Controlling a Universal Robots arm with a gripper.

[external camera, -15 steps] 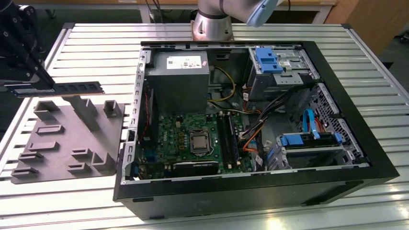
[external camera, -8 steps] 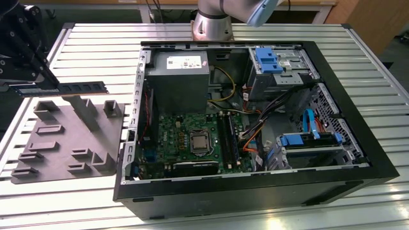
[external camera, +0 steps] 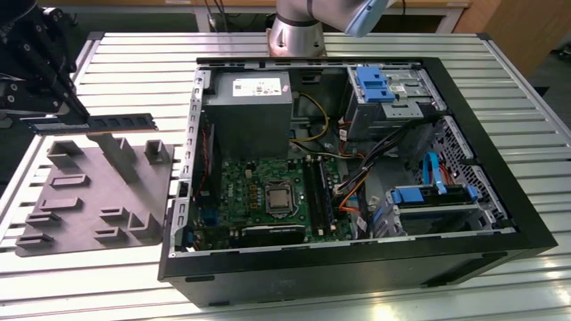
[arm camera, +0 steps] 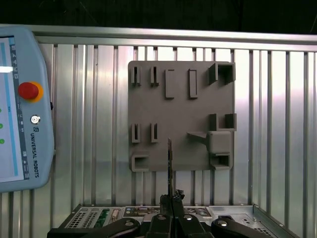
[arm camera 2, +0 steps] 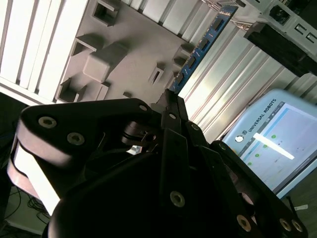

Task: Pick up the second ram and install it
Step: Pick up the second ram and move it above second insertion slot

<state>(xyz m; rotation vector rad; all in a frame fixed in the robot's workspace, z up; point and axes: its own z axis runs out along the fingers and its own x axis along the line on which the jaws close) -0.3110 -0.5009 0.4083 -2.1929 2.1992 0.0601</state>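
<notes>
The second ram [external camera: 116,122] is a long dark blue stick held level above the slatted table, near the back edge of the grey fixture block [external camera: 98,194]. My black gripper [external camera: 64,115] is shut on it near its middle. In the second wrist view the ram [arm camera 2: 200,47] runs away from the gripper [arm camera 2: 171,99]. In the first wrist view the ram [arm camera: 170,163] shows edge-on, rising from the gripper [arm camera: 171,199] over the fixture block [arm camera: 181,114]. The green motherboard [external camera: 259,194] with its long black slots [external camera: 319,194] lies in the open computer case [external camera: 357,261].
The case has a grey power supply [external camera: 248,107], blue drive brackets [external camera: 375,83] and loose orange and yellow cables [external camera: 352,194]. The arm's base [external camera: 297,30] stands behind the case. A teach pendant [arm camera: 20,109] lies on the slatted table [external camera: 134,73] beside the fixture block.
</notes>
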